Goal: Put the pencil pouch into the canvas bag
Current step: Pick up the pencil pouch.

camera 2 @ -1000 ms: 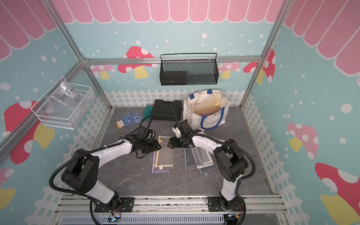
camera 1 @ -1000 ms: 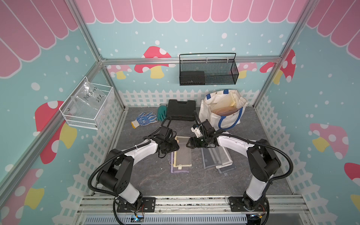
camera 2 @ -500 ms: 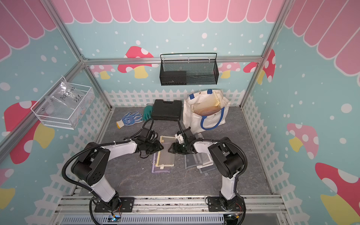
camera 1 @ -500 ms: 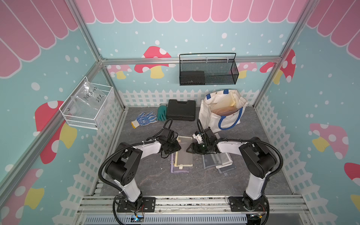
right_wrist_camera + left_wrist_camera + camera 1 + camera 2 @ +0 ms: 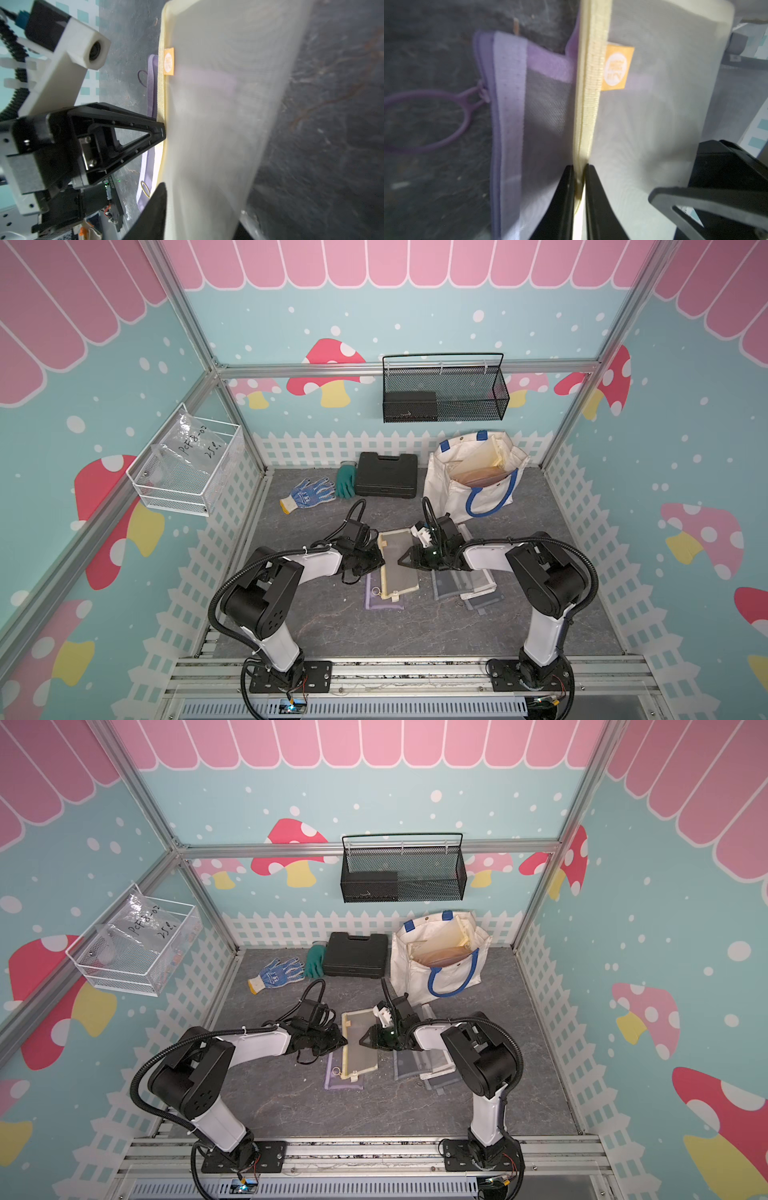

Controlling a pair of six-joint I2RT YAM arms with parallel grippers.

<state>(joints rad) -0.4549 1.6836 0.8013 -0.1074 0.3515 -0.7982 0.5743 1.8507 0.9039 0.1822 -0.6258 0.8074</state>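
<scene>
The yellow pouch point(image 5: 399, 562) covers most of the purple pouch point(image 5: 384, 602), and the right arm point(image 5: 486, 558) hides part of the grey pouches point(image 5: 449, 587). In its wrist view the right gripper point(image 5: 406, 562) has one finger behind blurred mesh; its hold is unclear.

1. At 1 o'clock on table point(image 5: 332, 626): canvas bag point(image 5: 461, 489).
2. At 12, just beside it: case point(image 5: 386, 475); at 11: gloves point(image 5: 309, 494).
3. Centre: pencil pouch point(image 5: 399, 564) atop lower pouch point(image 5: 384, 601); at its 3: further pouches point(image 5: 465, 587).
</scene>
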